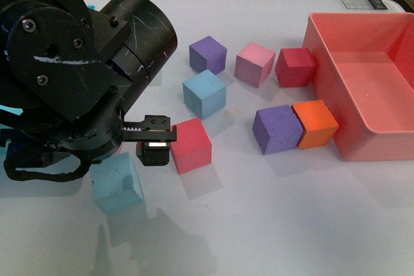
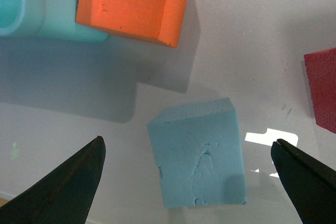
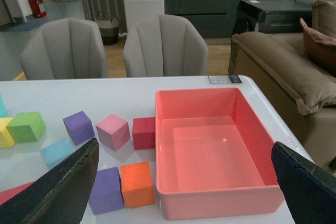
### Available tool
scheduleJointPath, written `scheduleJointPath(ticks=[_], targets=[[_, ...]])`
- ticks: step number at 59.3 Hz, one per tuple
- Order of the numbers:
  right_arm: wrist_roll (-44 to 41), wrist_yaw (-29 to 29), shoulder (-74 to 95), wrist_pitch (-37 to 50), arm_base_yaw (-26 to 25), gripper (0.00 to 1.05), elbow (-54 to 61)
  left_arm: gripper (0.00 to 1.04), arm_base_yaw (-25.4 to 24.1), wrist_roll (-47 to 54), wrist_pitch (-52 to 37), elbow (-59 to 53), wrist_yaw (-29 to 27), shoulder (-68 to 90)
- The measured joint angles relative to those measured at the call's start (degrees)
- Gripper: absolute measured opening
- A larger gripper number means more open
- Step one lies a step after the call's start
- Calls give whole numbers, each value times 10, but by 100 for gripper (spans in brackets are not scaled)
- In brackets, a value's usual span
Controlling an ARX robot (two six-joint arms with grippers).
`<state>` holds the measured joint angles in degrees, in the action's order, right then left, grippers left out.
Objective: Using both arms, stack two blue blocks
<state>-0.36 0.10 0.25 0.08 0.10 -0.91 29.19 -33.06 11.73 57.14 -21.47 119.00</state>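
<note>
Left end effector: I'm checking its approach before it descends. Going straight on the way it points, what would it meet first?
Most likely the blue block, which lies between the open fingers of the left end effector in the wrist view; how far off is unclear.

Front camera sits on the robot's body, tipped down at the worktop, with the left arm looming right against the lens. Left wrist camera hangs close over one blue block, facing almost straight down; the front view catches that block too. Right wrist camera rides high, looking across the worktop toward the chairs, and shares the pink bin with the front view.
</note>
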Motion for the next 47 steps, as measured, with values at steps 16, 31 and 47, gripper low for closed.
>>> scheduleJointPath(ticks=[16,31,47], targets=[[0,0,0,0,0,96,0,96,-1,-8,14,23,1,40],[0,0,0,0,0,96,0,96,0,-22,15,28,13,73],[0,0,0,0,0,96,0,96,-1,-37,19,32,31,89]])
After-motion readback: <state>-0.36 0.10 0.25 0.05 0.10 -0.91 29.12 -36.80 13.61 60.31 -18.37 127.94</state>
